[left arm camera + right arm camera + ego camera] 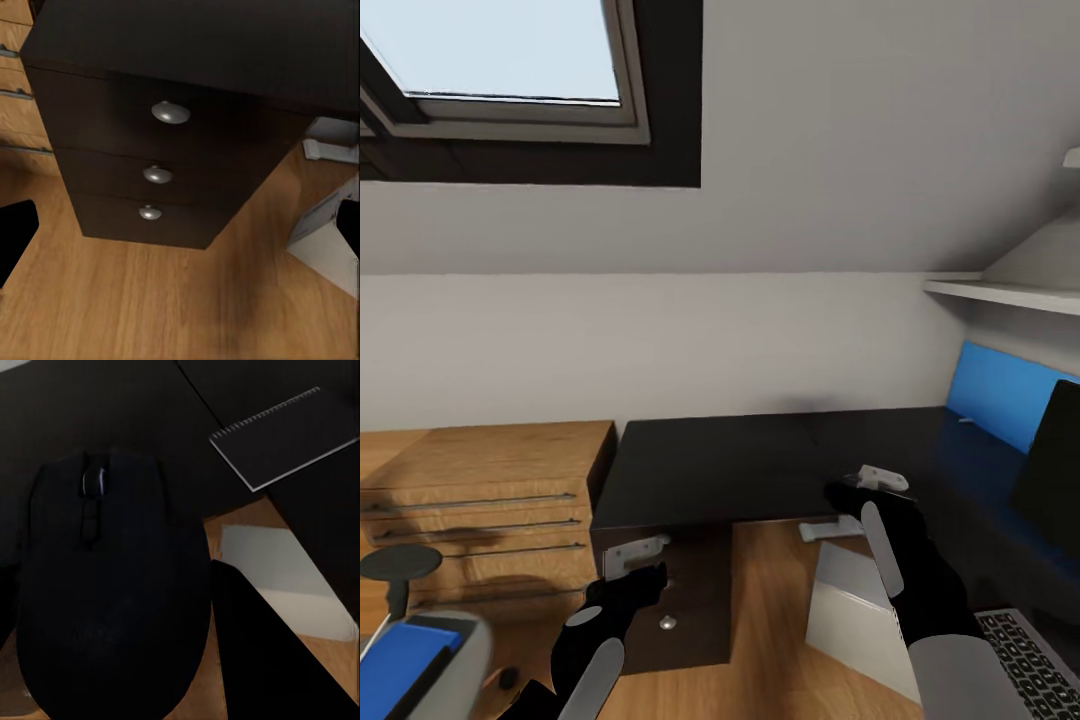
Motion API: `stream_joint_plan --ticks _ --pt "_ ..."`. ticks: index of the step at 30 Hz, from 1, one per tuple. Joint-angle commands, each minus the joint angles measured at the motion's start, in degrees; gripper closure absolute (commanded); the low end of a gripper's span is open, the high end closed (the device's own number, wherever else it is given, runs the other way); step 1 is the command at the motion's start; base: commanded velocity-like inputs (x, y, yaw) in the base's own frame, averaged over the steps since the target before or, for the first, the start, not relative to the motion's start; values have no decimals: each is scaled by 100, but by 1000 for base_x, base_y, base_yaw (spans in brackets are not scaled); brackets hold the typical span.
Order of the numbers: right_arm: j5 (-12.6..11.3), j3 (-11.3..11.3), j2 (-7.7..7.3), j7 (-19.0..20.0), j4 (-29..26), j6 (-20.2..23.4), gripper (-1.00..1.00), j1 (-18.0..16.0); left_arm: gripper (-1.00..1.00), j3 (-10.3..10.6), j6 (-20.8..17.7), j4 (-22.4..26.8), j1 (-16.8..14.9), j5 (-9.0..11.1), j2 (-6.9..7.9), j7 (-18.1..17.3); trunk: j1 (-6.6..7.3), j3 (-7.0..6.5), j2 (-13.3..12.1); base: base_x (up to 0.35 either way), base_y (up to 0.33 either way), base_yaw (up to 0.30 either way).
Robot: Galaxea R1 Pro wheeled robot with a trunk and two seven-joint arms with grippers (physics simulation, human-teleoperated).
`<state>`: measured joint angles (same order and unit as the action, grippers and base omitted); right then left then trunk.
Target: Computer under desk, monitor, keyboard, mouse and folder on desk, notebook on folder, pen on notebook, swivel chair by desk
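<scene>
The right claw point(852, 492) hangs over the desk's point(760, 460) front edge with the black mouse point(112, 585) close up between its fingers, seemingly clamped on it. The left claw point(635, 570), jaws spread and holding nothing, hovers before the drawers point(161, 165). The computer point(855, 610) stands below the right arm; the folder point(400, 660) lies on the chair point(455, 640).

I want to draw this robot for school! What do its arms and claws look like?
Both arms are mostly glossy black, with light grey panels along the forearms. Each ends in a small claw: the left claw and right claw have black fingers, and a pale grey-white, blocky piece on black wrists. No cables or markings show.
</scene>
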<state>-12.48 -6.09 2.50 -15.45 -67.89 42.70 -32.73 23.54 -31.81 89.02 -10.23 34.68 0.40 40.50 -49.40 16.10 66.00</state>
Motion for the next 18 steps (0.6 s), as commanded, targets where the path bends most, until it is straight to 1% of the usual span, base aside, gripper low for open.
stream_joint_plan --ticks 1,7,8,12,16,18 --pt "-79 -6 4 -63 -5 13 100 -6 -100 11 -9 9 -6 47 4 54 -1 2 5 0 0 -242" --pt "-66 -3 8 -63 79 -1 100 -6 -100 11 -8 10 -6 47 4 54 -1 -33 5 0 0 -242" --pt "-64 11 11 -66 226 -100 100 -6 -100 14 -8 10 -6 47 4 54 -1 -39 5 0 0 -242" --pt "-55 40 13 -66 471 -310 100 -6 -100 12 -8 10 -6 47 4 54 -1 -62 5 0 0 -242" --pt "-53 51 19 -66 522 -333 100 -6 -100 11 -8 10 -6 47 4 54 -1 -85 5 0 0 -242" --pt "-17 54 21 -64 534 -340 100 -6 -100 10 -7 10 -6 47 4 54 -1 -96 5 0 0 -242"
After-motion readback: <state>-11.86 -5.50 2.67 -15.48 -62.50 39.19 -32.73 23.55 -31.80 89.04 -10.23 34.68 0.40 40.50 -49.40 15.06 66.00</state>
